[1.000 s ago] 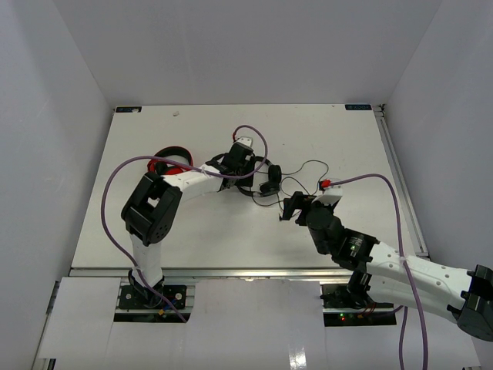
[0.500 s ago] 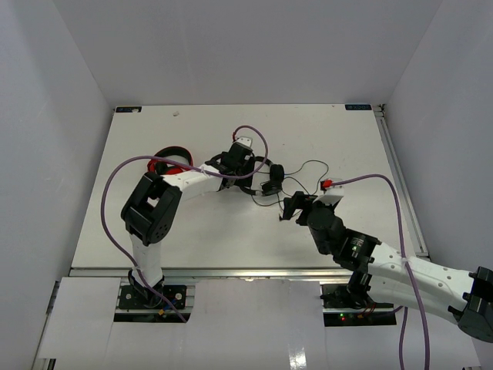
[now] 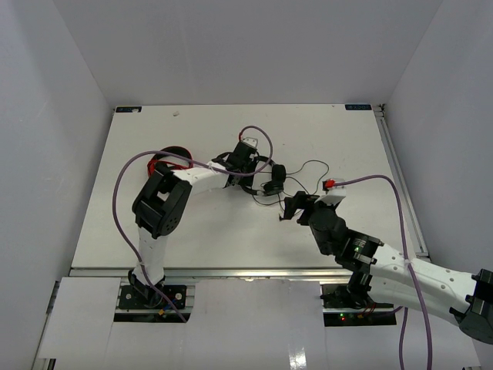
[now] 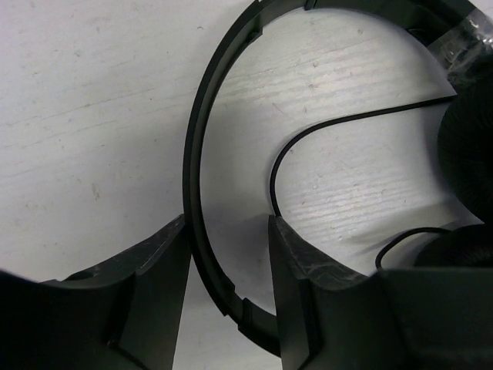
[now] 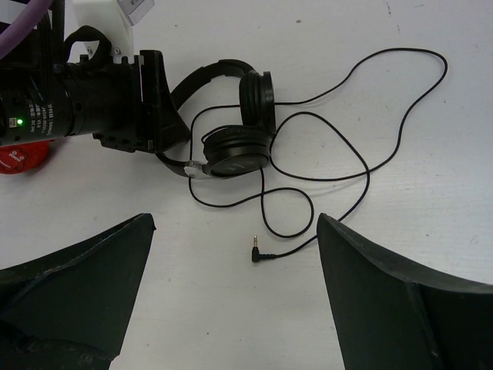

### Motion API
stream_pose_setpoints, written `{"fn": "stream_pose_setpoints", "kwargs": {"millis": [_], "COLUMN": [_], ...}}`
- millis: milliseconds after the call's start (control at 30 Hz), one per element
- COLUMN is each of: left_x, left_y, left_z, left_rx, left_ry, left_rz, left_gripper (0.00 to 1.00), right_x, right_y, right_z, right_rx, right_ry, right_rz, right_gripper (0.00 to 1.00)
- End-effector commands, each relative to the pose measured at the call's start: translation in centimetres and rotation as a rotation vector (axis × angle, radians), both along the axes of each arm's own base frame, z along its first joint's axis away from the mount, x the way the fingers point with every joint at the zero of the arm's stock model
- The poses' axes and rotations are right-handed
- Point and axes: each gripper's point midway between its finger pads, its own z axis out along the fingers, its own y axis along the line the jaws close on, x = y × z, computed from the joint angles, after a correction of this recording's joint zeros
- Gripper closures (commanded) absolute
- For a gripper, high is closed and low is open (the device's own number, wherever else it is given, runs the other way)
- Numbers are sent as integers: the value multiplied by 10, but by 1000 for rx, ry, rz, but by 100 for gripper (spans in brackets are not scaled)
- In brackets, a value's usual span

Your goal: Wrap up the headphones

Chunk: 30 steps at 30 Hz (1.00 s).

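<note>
**Item – headphones** [image 5: 231,150]: small black on-ear pair, lying on the white surface [image 3: 216,231] at centre of the top view. One earcup [image 5: 235,152] lies flat, the other [image 5: 256,96] stands on edge just above it.

**Headband** [image 4: 196,169]: thin black arc, running between the fingers of the left end effector [image 4: 227,223].

**Cable** [image 5: 362,166]: long and thin, in loose loops across the upper right of the right wrist view. It ends in a jack plug [image 5: 255,257] lying free at lower centre.

**Left end effector**: parted and straddling the headband, with a gap showing on one side – not clamped.

**Right end effector** [image 5: 235,223]: spread wide, grasping nothing, poised above the plug.

**Other** – red-and-black headphones [image 3: 166,160] at left of the top view, apart from the work.

**Step in hand (judged)**: anchoring the band so that the cable can be wound. Wrapping has not begun.

**Handling notes**:
- Close the left fingers squarely on the band, away from the strand of cable curving beside them, so nothing is pinched.
- Take the cable close to the plug, where the loops do not cross.
- Wind with light tension, since the cable looks apt to snag on the upright earcup.
</note>
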Motion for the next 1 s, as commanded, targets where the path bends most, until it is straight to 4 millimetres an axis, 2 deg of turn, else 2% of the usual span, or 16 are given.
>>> {"fn": "stream_pose_setpoints", "kwargs": {"millis": [0, 67, 100, 133, 167, 200, 233, 300, 333, 500, 567, 667, 733, 767, 800, 967], "left_x": [11, 12, 11, 11, 11, 11, 11, 11, 12, 1, -8, -27, -36, -40, -44, -62], "left_y": [-3, -3, -3, -3, -4, -4, -5, -6, -6, 5, 7, 16, 22, 25, 30, 39], "left_z": [8, 4, 0, 0, 0, 1, 1, 21, 38, 153, 181, 233, 255, 256, 275, 303], "left_rx": [-23, -16, -8, -5, -4, -6, -7, -33, -55, -181, -219, -280, -304, -300, -318, -372], "left_ry": [-3, 8, 14, 15, 15, 14, 17, -10, -35, -225, -261, -329, -371, -382, -441, -529], "left_rz": [27, 22, 15, 9, 4, -1, -6, -4, -1, 9, -17, -42, -59, -63, -75, -105], "left_gripper": [47, 54, 66, 72, 83, 98, 100, 100, 100, 100, 100, 100, 100, 100, 100, 100], "right_x": [3, 3, 3, 2, 2, 3, 2, 2, 2, 0, -1, -5, -7, -8, -9, -12], "right_y": [-5, -4, -5, -4, -4, -4, -4, -4, -4, -4, -3, -3, -2, -3, -5, -7], "right_z": [10, 11, 11, 10, 10, 11, 10, 11, 11, 13, 16, 18, 21, 23, 24, 30], "right_rx": [50, 53, 53, 51, 51, 53, 52, 56, 59, 101, 112, 137, 168, 184, 197, 222], "right_ry": [-36, -38, -38, -37, -37, -37, -37, -37, -37, -51, -63, -92, -116, -128, -137, -176], "right_rz": [-33, -32, -33, -31, -31, -32, -30, -29, -30, -20, -5, 27, 48, 49, 49, 72], "right_gripper": [7, 7, 7, 7, 7, 7, 7, 7, 7, 7, 7, 6, 5, 5, 5, 5]}}
